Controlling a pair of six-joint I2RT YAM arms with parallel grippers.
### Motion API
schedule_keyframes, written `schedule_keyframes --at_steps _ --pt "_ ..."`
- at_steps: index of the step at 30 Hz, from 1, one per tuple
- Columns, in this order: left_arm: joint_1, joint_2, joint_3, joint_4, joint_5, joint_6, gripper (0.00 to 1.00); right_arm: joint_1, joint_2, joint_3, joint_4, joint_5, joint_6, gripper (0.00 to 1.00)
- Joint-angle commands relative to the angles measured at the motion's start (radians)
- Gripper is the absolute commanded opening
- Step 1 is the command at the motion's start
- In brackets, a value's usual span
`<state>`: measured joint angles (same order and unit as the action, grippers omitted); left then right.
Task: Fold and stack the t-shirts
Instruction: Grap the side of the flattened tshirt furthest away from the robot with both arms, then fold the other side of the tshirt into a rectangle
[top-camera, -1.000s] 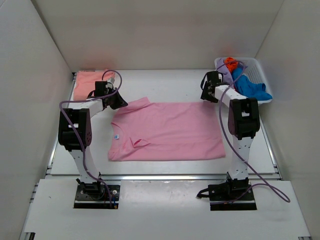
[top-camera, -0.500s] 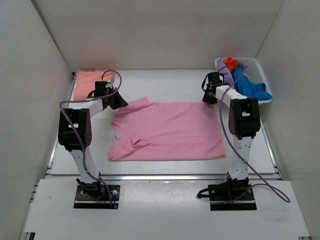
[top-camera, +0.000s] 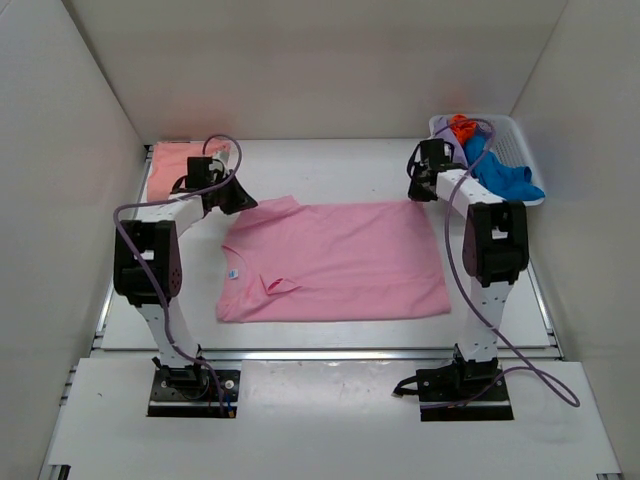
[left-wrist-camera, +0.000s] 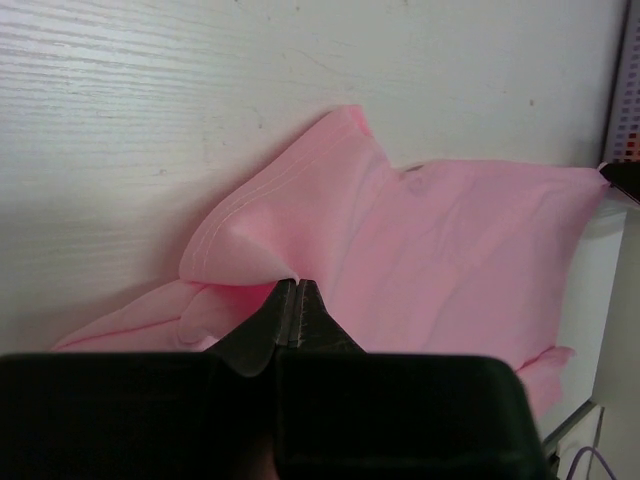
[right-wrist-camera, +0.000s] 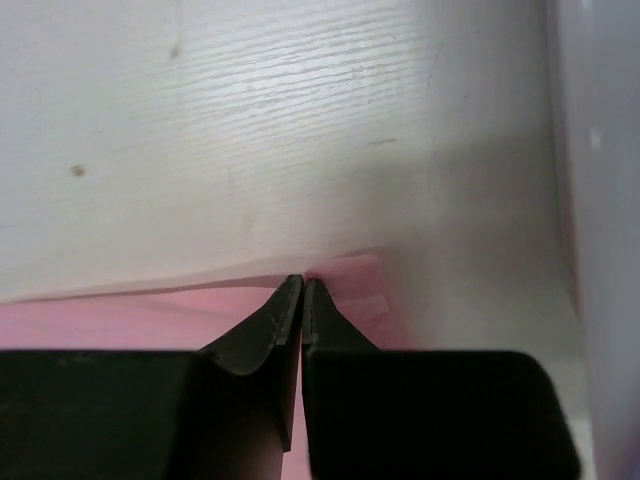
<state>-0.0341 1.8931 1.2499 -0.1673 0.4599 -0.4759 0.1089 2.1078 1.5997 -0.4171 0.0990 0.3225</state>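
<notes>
Pink cloth fills the middle of the top view: the pink t-shirt lies spread flat on the white table, its collar toward the left and its hem toward the right. A salmon t-shirt lies folded in the far left corner of the table, well apart from the pink one. In the far right corner stands a white basket holding blue, orange and lavender cloth. The left gripper sits at the far left of the pink t-shirt, by the sleeve. The right gripper sits at the shirt's far right corner, near the basket.

From the left wrist, the left gripper has its fingers pressed together on a fold of the pink t-shirt. The cloth at the tips is drawn up into a small peak with a stitched edge curving away to the left. Beyond it, the rest of the shirt lies on the table.

From the right wrist, the right gripper has its fingers together right at the edge of the pink t-shirt, pinching its corner. Pink cloth shows on both sides of the tips, and the bare table stretches beyond.
</notes>
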Motion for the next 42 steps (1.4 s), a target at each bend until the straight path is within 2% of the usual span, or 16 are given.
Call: schedule_keyframes --at_steps 1,10,19,28,38,42 --pt "-0.001 -0.137 0.013 -0.021 0.042 0.003 0.00 -0.003 -0.187 -0.058 0.063 -0.034 -0.043 0.00" --pt "-0.020 -0.337 -0.200 -0.107 0.008 0.080 0.00 -0.072 -0.478 -0.464 0.190 -0.231 -0.036 0.00" --pt "-0.021 -0.543 -0.407 -0.170 -0.072 0.123 0.00 -0.147 -0.706 -0.748 0.242 -0.377 -0.019 0.00" --pt "-0.024 -0.657 -0.526 -0.192 -0.104 0.135 0.00 -0.144 -0.838 -0.880 0.245 -0.386 -0.011 0.00" --pt "-0.024 -0.706 -0.593 -0.173 -0.095 0.138 0.00 -0.176 -0.876 -0.951 0.204 -0.395 -0.014 0.00" --pt "-0.041 -0.732 -0.598 -0.184 -0.096 0.131 0.00 -0.178 -0.868 -0.945 0.173 -0.349 -0.028 0.00"
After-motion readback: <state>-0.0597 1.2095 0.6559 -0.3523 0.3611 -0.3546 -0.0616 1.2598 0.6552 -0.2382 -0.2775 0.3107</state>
